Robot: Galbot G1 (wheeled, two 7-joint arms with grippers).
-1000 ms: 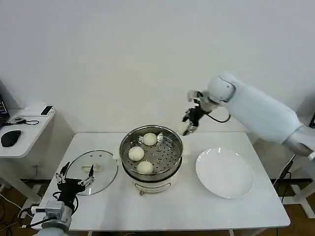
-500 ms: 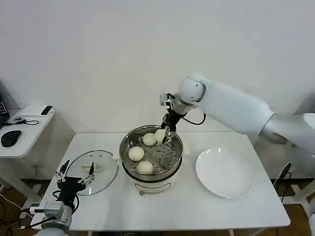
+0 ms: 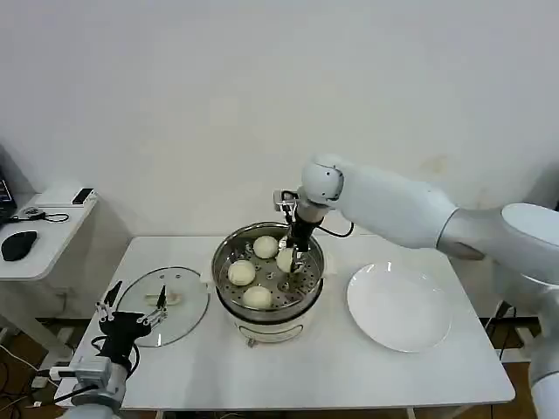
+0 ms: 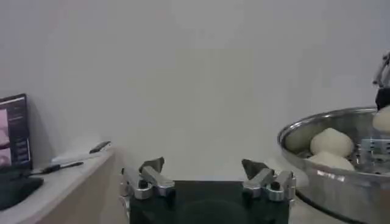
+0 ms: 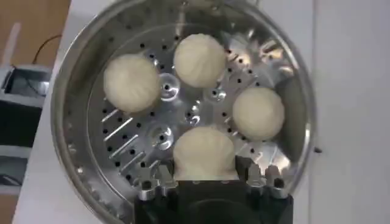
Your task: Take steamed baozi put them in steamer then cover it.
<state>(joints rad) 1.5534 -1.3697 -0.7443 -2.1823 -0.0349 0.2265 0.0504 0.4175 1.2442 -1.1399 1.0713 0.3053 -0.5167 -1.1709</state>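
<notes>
The steel steamer point(image 3: 224, 284) stands mid-table with three steamed baozi point(image 3: 241, 272) resting on its perforated tray point(image 5: 131, 137). My right gripper point(image 3: 292, 254) reaches down into the pot at its far right side, shut on a fourth baozi point(image 5: 205, 152) held low over the tray. The other buns point(image 5: 131, 83) lie apart from it. My left gripper point(image 3: 133, 312) hovers open near the table's front left, above the glass lid point(image 3: 179, 310). In the left wrist view, that gripper point(image 4: 203, 167) holds nothing and the steamer point(image 4: 304, 129) lies off to one side.
A white plate point(image 3: 399, 307) lies bare to the right of the steamer. The glass lid with its cream handle lies flat to the steamer's left. A side desk point(image 3: 39, 229) with a mouse and cables stands beyond the table's left edge.
My right gripper has carried the baozi leftward from beside the steamer's far right rim to over the pot, then lowered it inside. The left arm has barely moved.
</notes>
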